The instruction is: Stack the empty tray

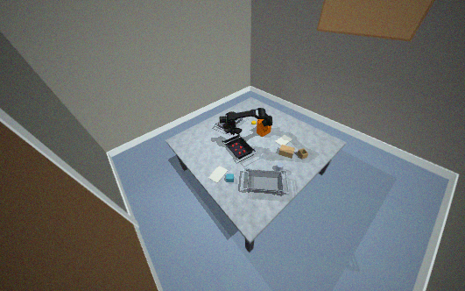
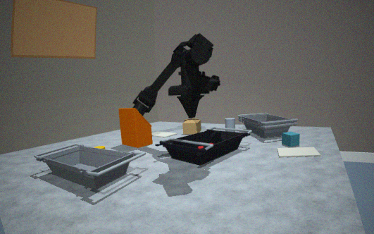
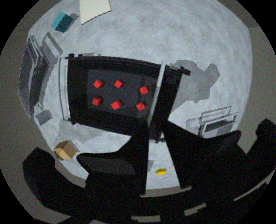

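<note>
The loaded black tray stands on the table with several red blocks inside. One wire bar lies across its top near one end. The other bar sticks out past the opposite end. An empty grey tray stands beyond that end. A second empty grey tray stands on the other side, partly behind the arm in the top view. My gripper points down above the black tray's long side, near the crossing bar's end. Its fingers are slightly apart with nothing between them.
A tall orange block stands near the arm's base. A tan block, a brown block, a teal cube, a pale cylinder, a yellow piece and two cards lie around the trays.
</note>
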`<move>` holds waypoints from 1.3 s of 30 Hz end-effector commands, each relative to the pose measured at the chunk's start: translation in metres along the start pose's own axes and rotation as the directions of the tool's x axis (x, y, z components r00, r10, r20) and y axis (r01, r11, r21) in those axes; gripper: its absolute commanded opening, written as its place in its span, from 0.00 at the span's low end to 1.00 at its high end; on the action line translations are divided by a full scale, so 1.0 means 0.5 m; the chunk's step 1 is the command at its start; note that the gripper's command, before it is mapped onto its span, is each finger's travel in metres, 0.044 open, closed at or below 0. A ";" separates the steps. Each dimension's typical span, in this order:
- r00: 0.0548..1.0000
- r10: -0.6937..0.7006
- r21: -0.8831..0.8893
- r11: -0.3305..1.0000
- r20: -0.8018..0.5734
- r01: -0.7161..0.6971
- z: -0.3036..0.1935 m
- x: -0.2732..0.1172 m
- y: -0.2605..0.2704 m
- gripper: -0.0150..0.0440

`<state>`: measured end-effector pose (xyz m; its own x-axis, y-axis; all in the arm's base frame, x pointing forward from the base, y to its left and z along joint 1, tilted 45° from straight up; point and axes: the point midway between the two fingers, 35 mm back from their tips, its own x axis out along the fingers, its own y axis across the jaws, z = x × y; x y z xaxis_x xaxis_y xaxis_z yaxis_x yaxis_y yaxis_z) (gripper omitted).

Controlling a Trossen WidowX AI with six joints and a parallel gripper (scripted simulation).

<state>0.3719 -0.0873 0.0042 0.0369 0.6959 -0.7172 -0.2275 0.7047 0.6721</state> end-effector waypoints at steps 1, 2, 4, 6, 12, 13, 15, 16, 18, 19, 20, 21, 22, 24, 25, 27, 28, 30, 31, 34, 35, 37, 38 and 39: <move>1.000 -0.013 -0.549 0.836 -0.001 0.010 0.056 0.018 0.092 0.39; 1.000 -0.015 -0.650 0.760 -0.001 0.011 0.065 0.021 0.111 0.39; 1.000 -0.018 -0.820 0.573 0.000 0.011 0.084 0.028 0.150 0.39; 1.000 -0.019 -0.900 0.435 0.002 0.010 0.094 0.033 0.175 0.39; 1.000 -0.018 -0.999 0.052 0.005 0.006 0.116 0.044 0.240 0.39; 1.000 -0.017 -1.000 -0.016 0.005 0.005 0.119 0.046 0.251 0.39; 1.000 -0.015 -0.989 -0.150 0.007 0.004 0.125 0.050 0.274 0.39; 1.000 -0.014 -0.976 -0.217 0.007 0.004 0.128 0.052 0.285 0.39; 1.000 -0.012 -0.938 -0.348 0.008 0.004 0.133 0.056 0.309 0.39; 1.000 -0.010 -0.912 -0.411 0.009 0.004 0.135 0.058 0.320 0.39; 1.000 -0.008 -0.881 -0.472 0.010 0.005 0.137 0.060 0.332 0.39; 1.000 -0.006 -0.847 -0.531 0.010 0.005 0.139 0.062 0.344 0.39; 1.000 -0.004 -0.809 -0.588 0.011 0.006 0.140 0.064 0.356 0.39; 1.000 0.000 -0.721 -0.693 0.012 0.008 0.143 0.067 0.380 0.39; 1.000 0.003 -0.672 -0.740 0.012 0.010 0.144 0.069 0.393 0.39; 1.000 0.008 -0.565 -0.825 0.013 0.014 0.146 0.073 0.417 0.39; 1.000 0.011 -0.507 -0.862 0.013 0.016 0.146 0.075 0.429 0.39; 1.000 0.017 -0.384 -0.923 0.013 0.021 0.147 0.078 0.454 0.39; 1.000 0.019 -0.345 -0.938 0.013 0.023 0.147 0.079 0.462 0.39; 1.000 0.020 -0.334 -0.942 0.013 0.023 0.147 0.079 0.464 0.39; 1.000 0.020 -0.334 -0.942 0.013 0.023 0.147 0.079 0.464 0.39; 1.000 0.020 -0.334 -0.942 0.013 0.023 0.147 0.079 0.464 0.39; 1.000 0.020 -0.334 -0.942 0.013 0.023 0.147 0.079 0.464 0.39; 1.000 0.020 -0.334 -0.942 0.013 0.023 0.147 0.079 0.464 0.39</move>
<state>0.3955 0.1050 0.1370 0.0437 0.7042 -0.7086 -0.2312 -0.6829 -0.6929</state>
